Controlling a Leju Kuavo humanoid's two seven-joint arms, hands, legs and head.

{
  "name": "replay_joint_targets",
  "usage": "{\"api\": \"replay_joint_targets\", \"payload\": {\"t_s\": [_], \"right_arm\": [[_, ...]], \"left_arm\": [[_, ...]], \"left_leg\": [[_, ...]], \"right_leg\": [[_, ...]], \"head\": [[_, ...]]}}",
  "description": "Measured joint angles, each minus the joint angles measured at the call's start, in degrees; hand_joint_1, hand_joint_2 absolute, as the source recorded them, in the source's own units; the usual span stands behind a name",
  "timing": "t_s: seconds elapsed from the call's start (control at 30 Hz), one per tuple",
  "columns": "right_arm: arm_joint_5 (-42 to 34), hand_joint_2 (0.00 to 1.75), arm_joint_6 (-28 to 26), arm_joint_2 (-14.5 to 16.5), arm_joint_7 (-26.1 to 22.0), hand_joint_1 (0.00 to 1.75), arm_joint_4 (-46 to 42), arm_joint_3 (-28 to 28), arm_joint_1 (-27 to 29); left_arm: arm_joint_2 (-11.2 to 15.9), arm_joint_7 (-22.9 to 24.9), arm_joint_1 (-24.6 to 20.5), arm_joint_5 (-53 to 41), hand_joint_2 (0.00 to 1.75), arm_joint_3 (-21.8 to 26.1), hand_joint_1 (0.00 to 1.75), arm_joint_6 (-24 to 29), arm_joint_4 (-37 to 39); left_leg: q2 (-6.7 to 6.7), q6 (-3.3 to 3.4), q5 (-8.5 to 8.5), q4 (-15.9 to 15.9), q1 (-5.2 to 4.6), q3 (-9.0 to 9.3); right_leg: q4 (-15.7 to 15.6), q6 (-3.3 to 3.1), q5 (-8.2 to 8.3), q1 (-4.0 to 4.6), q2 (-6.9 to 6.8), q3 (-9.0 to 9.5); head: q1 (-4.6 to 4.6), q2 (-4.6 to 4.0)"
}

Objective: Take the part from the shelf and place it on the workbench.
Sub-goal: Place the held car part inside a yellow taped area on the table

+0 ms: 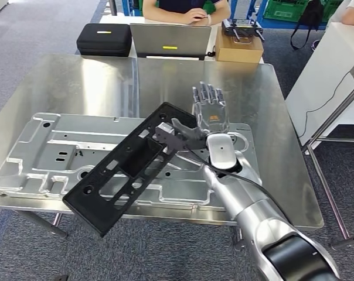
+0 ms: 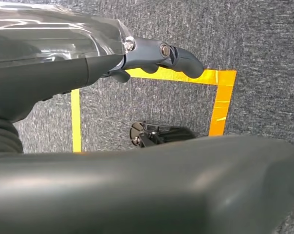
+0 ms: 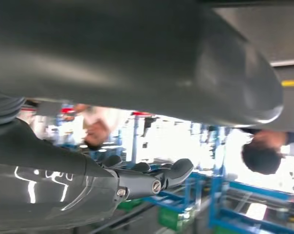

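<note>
The part, a long black panel (image 1: pixel 122 170) with cut-outs, lies slantwise on the silver sheet-metal plate (image 1: pixel 47 152) on the workbench (image 1: pixel 255 88). Its near left end sticks out past the bench's front edge. My right hand (image 1: pixel 209 111) is at the panel's far right end, fingers straight and apart, pointing away from me. Its thumb (image 1: pixel 184 132) rests on the panel's end beside a small grey bracket (image 1: pixel 164 132). In the right wrist view the right hand (image 3: pixel 138 58) has nothing in it. My left hand (image 2: pixel 145 185) hangs over the carpet, thumb (image 2: pixel 164 53) stretched out, holding nothing.
Behind the bench stand a laptop (image 1: pixel 170 40), a black case (image 1: pixel 104 38) and a cardboard box (image 1: pixel 238 50) with a controller on it; a person (image 1: pixel 186 9) sits there. A white table (image 1: pixel 330 70) is at the right. Yellow tape (image 2: pixel 222 97) marks the floor.
</note>
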Motion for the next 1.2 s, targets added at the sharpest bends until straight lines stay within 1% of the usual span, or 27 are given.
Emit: {"api": "replay_joint_targets", "payload": {"t_s": [0.17,0.33,0.43,0.53,0.6,0.63,0.7,0.8,0.9,1.0,1.07,1.13,1.2], "right_arm": [[0.3,0.0,-0.95,-1.37,1.15,0.0,2.76,-2.61,-2.1],[0.31,0.0,-1.77,-3.24,0.2,0.0,2.38,-6.38,-2.0],[0.09,0.0,-2.62,-4.01,-2.41,0.0,-0.49,-9.62,-1.05],[-2.9,0.0,-3.83,-4.25,-6.92,0.0,-5.48,-13.08,0.92],[-9.67,0.0,-4.18,-4.26,-12.11,0.0,-10.01,-15.11,3.08],[-14.83,0.0,-3.92,-4.24,-15.38,0.0,-12.5,-16.03,4.39],[-27.79,0.0,-2.53,-4.18,-22.63,0.0,-17.95,-17.72,7.32],[-46.43,0.0,1.18,-4.16,-32.05,0.0,-26.12,-19.6,11.94],[-62.7,0.0,6.83,-4.37,-39.65,0.0,-33.8,-20.68,16.77],[-75.95,0.0,13.84,-4.78,-45.32,0.0,-41.37,-21.08,22.02],[-83.27,0.0,19.31,-5.07,-48.28,0.0,-46.2,-21.14,25.6],[-87.99,0.0,23.83,-5.27,-50.29,0.0,-50.15,-21.14,28.68],[-90.25,0.0,26.71,-5.36,-51.59,0.0,-53.15,-21.1,31.19]], "left_arm": [[0.0,0.33,0.03,-0.02,0.0,-0.18,0.0,0.1,0.0],[0.0,0.66,0.07,0.01,0.0,-0.18,0.0,0.17,0.0],[0.0,0.61,0.09,0.09,0.0,-0.18,0.0,0.14,0.0],[0.0,0.48,0.11,0.3,0.0,-0.17,0.0,0.04,0.0],[0.0,0.44,0.15,0.62,0.0,-0.16,0.0,-0.15,0.0],[0.0,0.44,0.17,0.86,0.0,-0.14,0.0,-0.3,0.0],[0.02,0.41,0.22,1.33,0.0,-0.07,0.0,-0.8,0.0],[0.1,0.05,0.34,2.09,0.0,0.07,0.0,-1.57,0.0],[0.25,-0.47,0.4,2.6,0.0,0.21,0.0,-2.13,0.0],[0.36,-0.7,0.49,3.04,0.0,0.61,0.0,-2.26,0.0],[0.43,-0.62,0.57,3.29,0.0,1.05,0.0,-2.24,0.0],[0.49,-0.44,0.62,3.5,0.0,1.41,0.0,-2.22,0.0],[0.68,-0.34,0.62,3.73,0.0,1.65,0.0,-2.22,0.0]], "left_leg": [[-0.01,0.0,0.0,0.01,-0.01,0.01],[-0.01,0.0,0.0,0.02,-0.02,0.01],[-0.01,0.0,0.0,0.02,-0.01,0.01],[-0.01,0.0,0.0,0.02,-0.01,0.02],[-0.01,0.0,-0.01,0.02,-0.01,0.01],[-0.02,0.0,-0.01,0.01,-0.01,0.01],[-0.03,0.0,-0.01,0.01,-0.01,0.01],[-0.03,0.0,-0.03,0.01,-0.01,0.01],[-0.02,-0.01,-0.03,0.01,-0.01,0.01],[-0.02,-0.01,-0.04,0.01,-0.01,0.01],[-0.02,-0.01,-0.04,0.0,-0.01,0.01],[-0.02,0.0,-0.06,0.03,-0.03,0.01],[-0.04,0.18,-0.2,0.15,-0.15,0.02]], "right_leg": [[0.0,0.01,0.0,-0.01,-0.02,0.01],[-0.01,0.01,0.0,-0.01,-0.02,0.0],[-0.01,0.01,0.0,-0.01,-0.02,-0.01],[-0.01,0.0,0.0,0.0,-0.03,0.0],[-0.01,0.0,0.0,0.0,-0.05,0.0],[-0.01,0.0,0.0,0.0,-0.06,0.0],[-0.01,0.0,-0.01,0.0,-0.07,0.0],[-0.02,0.0,-0.01,0.0,-0.08,-0.01],[-0.04,0.0,-0.01,-0.01,-0.08,-0.02],[-0.04,0.0,-0.01,-0.01,-0.08,-0.01],[-0.04,0.0,-0.02,-0.01,-0.08,0.0],[-0.07,0.01,-0.01,-0.01,-0.06,0.0],[-0.18,0.12,0.02,-0.16,-0.07,0.04]], "head": [[0.0,0.0],[0.0,0.0],[0.0,0.0],[0.0,0.0],[0.0,0.0],[0.0,0.0],[0.0,0.0],[0.0,0.0],[0.0,0.0],[0.0,0.0],[0.0,0.0],[0.0,0.0],[0.0,0.0]]}}
